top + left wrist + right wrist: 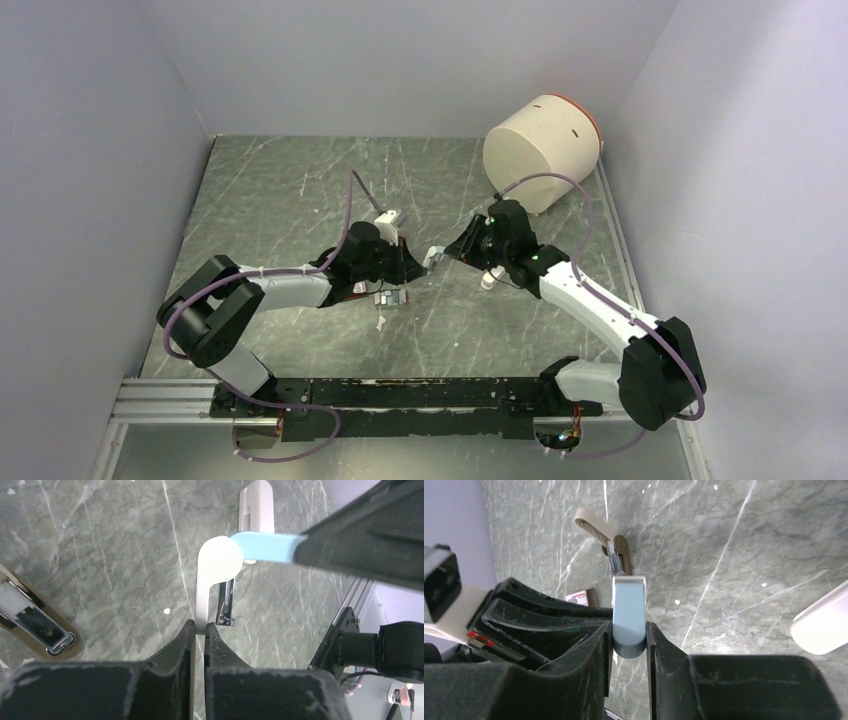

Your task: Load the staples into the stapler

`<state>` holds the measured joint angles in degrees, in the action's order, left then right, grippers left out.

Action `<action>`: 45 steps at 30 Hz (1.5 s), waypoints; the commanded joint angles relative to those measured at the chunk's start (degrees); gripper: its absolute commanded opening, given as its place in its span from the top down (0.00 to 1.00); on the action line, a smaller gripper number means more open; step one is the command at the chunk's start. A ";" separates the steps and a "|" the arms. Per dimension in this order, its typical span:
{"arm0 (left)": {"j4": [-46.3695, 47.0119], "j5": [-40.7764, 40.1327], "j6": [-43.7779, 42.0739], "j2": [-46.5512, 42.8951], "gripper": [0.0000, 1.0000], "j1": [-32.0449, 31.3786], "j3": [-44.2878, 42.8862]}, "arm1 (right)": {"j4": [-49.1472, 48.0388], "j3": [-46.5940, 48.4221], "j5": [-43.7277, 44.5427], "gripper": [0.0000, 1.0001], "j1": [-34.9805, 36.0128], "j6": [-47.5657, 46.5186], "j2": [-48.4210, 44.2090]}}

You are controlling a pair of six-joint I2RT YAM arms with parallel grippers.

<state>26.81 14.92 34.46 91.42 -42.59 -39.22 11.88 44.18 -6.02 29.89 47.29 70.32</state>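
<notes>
Left gripper (199,630) has its fingers pressed together on the thin edge of the white base of the stapler (217,560). The right gripper (629,635) pinches the stapler's light-blue part flat between its pads. The two arms meet nose to nose, each holding one half. That grip appears meant to hinge the stapler open and keep it steady above the table. The metal magazine (227,602) hangs exposed just right of the left fingers, and whether it holds anything cannot be told.

The staples themselves cannot be made out with certainty. A small red box (580,597) lies on the table just beside the left gripper, and they are probably near it. Neither gripper is free to fetch them, so one would have to let go first.

Left of the left gripper lies a tan stapler-like object (37,625), opened, with its metal channel showing. A white plastic piece (256,505) rests on the table beyond the fingertips. A white tub (540,150) lies tipped over, well apart, past the right gripper.
</notes>
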 commanded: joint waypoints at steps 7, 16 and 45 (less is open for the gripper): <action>3.74 4.41 -1.85 0.33 0.95 -0.11 3.67 | -2.20 1.09 -0.76 0.69 -4.49 -2.10 2.52; 3.37 4.51 0.44 0.25 0.95 -0.15 2.30 | -7.83 -2.03 -7.07 0.54 -4.59 -0.49 6.10; 3.51 2.62 3.50 2.56 0.77 -0.12 2.32 | -14.53 -1.18 -6.86 0.69 -0.21 0.80 17.28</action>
<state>28.64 18.02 38.20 94.08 -42.78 -36.16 -3.49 40.53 -16.71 29.34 50.09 86.26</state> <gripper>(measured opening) 0.127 0.352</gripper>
